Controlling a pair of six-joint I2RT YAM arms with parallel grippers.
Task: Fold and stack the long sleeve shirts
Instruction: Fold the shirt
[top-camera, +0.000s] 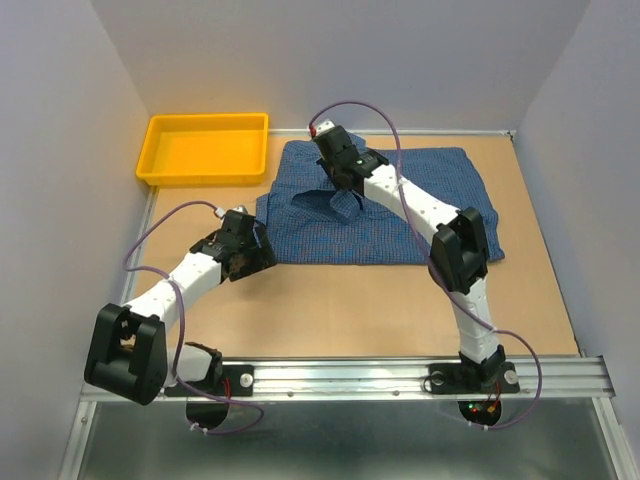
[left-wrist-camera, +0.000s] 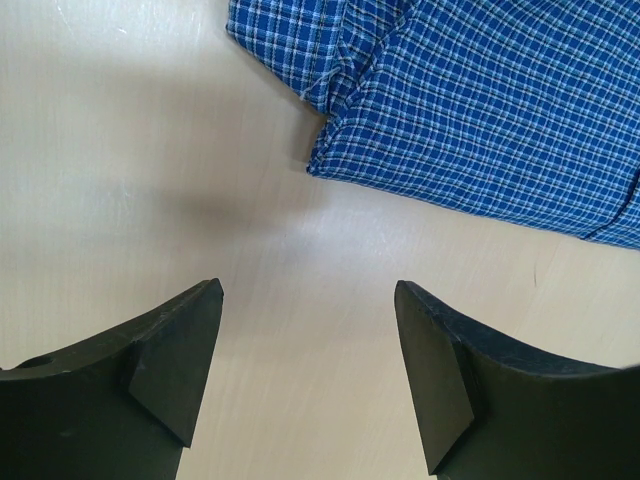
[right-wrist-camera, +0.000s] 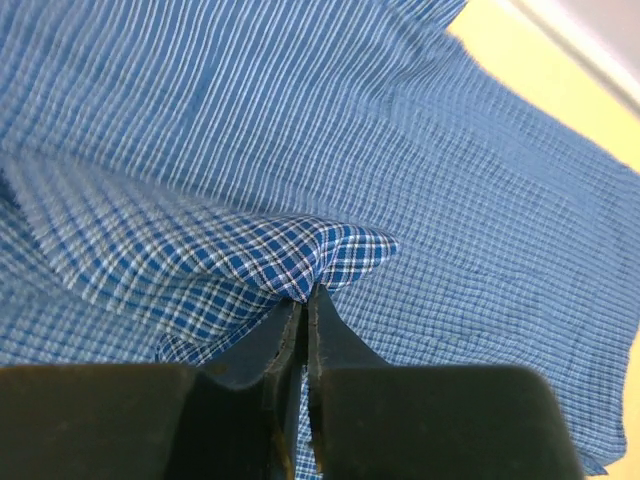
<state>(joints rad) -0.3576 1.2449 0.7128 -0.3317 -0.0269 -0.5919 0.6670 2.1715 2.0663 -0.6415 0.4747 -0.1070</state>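
Note:
The blue small-check long sleeve shirt lies spread on the far half of the table. My right gripper hangs over the shirt's left part. In the right wrist view it is shut on a raised fold of the shirt, which peaks at the fingertips. My left gripper hovers low by the shirt's near left corner. In the left wrist view it stands open over bare table, with nothing between its fingers. The shirt's edge lies just beyond it.
A yellow tray sits at the back left, next to the shirt's collar end. Grey walls close in the table on the left, back and right. A metal rail carries both arm bases along the near edge.

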